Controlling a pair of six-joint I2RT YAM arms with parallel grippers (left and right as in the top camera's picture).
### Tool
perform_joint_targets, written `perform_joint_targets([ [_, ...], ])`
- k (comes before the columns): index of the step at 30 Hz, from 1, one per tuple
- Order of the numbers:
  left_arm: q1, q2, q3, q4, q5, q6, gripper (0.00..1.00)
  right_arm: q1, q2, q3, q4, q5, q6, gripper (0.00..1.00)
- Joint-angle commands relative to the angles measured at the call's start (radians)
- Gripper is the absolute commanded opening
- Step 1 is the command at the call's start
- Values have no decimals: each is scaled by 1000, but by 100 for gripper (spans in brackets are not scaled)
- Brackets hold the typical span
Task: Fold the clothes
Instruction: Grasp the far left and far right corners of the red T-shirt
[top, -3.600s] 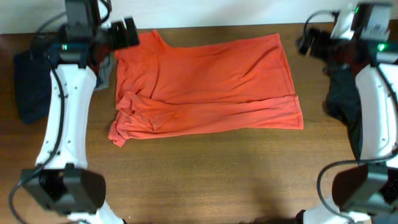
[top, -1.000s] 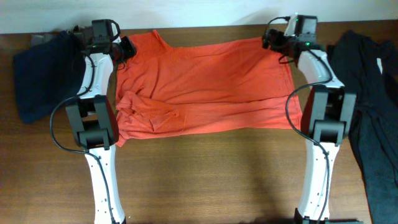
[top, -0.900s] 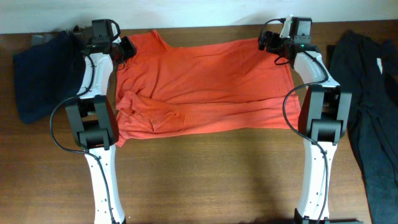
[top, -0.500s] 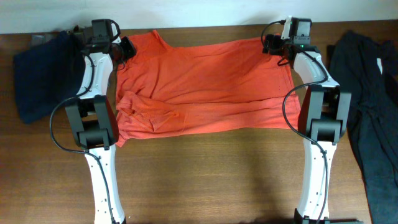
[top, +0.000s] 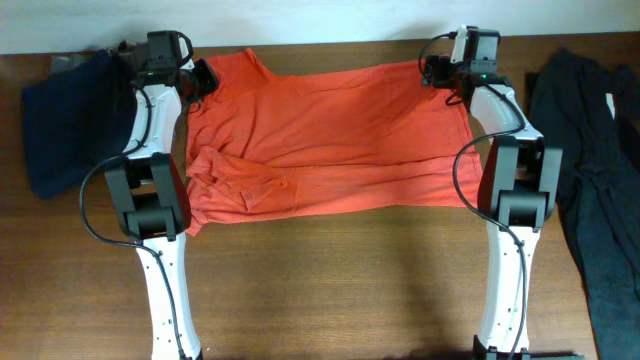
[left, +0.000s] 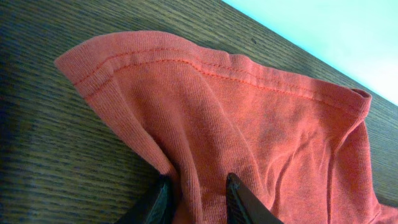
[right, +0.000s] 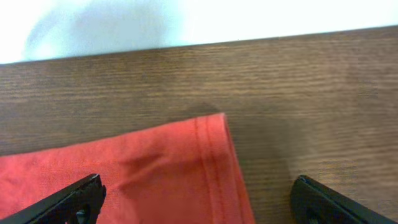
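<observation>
An orange shirt (top: 330, 130) lies spread across the wooden table, bunched along its left side. My left gripper (top: 200, 78) sits at the shirt's far left corner. In the left wrist view that gripper (left: 196, 202) is partly open around a raised fold of the orange fabric (left: 249, 118), which is between its dark fingers (left: 239, 202). My right gripper (top: 436, 68) is at the far right corner. In the right wrist view it (right: 198, 202) stands wide open, and the shirt's hemmed corner (right: 205, 155) lies between the fingertips (right: 74, 199) with a gap only on the right side.
A dark blue garment (top: 60, 120) lies at the table's left end beside the left arm. Dark clothes (top: 590, 180) are heaped along the right end. The table's far edge and a white wall (right: 186, 18) run just beyond both grippers.
Since the earliest frame both arms have come down to the shirt's far corners. In the last second the right gripper has shifted slightly at its corner; the left one holds still on the fold.
</observation>
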Motion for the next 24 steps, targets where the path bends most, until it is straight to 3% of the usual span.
perform_joint_targets([
  [1,3,45,-24,-37,-15,-5,29,26,38,12,1,6,-5,96],
  [3,3,45,-24,-36,-15,-5,30,26,42,12,-5,9,-5,87],
  [4,3,45,-24,-36,-15,-5,30,26,42,12,-10,9,-5,78],
  [5,3,45,-24,-36,-15,-5,30,26,42,12,-13,9,-5,59],
  [7,3,45,-24,-36,-15,-5,30,26,42,13,-24,28,-1,48],
  [9,3,45,-24,-36,-15,-5,30,26,41,13,-31,43,0,46],
  [17,6,45,-24,-36,-97,-5,22,24,41,33,-69,147,0,13],
  [22,10,45,-24,-21,-97,-5,1,23,41,97,-122,158,0,8],
  [24,10,45,-24,-17,-94,-5,1,23,41,137,-159,158,14,5],
])
